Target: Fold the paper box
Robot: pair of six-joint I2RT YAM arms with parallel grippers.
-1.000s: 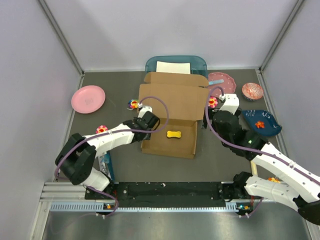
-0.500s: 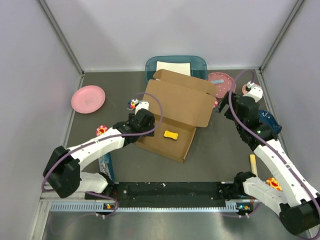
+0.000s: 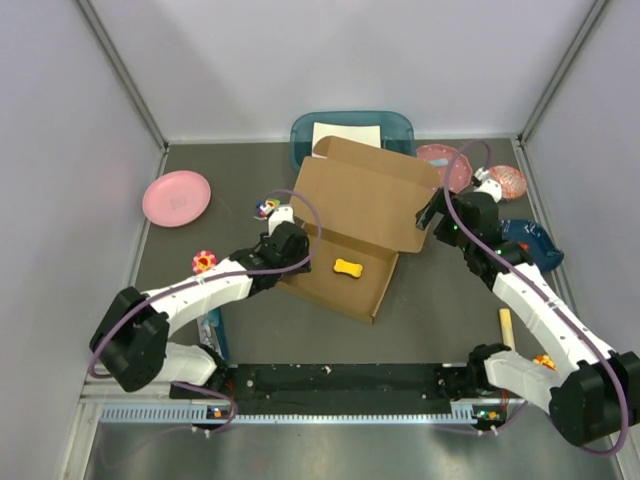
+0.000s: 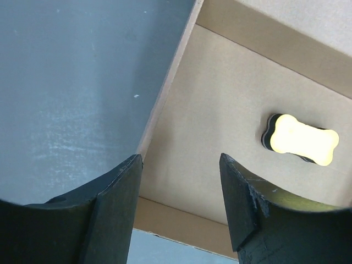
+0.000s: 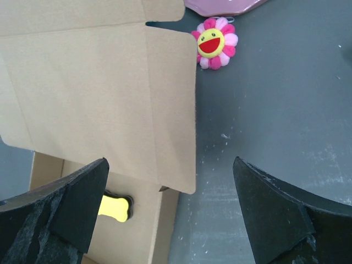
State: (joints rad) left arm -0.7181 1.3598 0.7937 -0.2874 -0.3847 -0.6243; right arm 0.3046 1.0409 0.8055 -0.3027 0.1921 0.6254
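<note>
Grey worktop (image 3: pixel 200 290), seen from above. A brown cardboard box (image 3: pixel 360 200) sits at its centre, angled, with its lid standing half raised over the tray. The left pincer (image 4: pixel 179 162), jaws spread, hovers over the tray's left wall and grips nothing. The right pincer (image 5: pixel 169 165), spread wide, hangs beside the lid's right flap, also empty. A small yellow bone-shaped toy (image 3: pixel 347 268) lies inside the tray. To close the box well, the right pincer should probably press the lid down evenly while the left steadies the wall.
</note>
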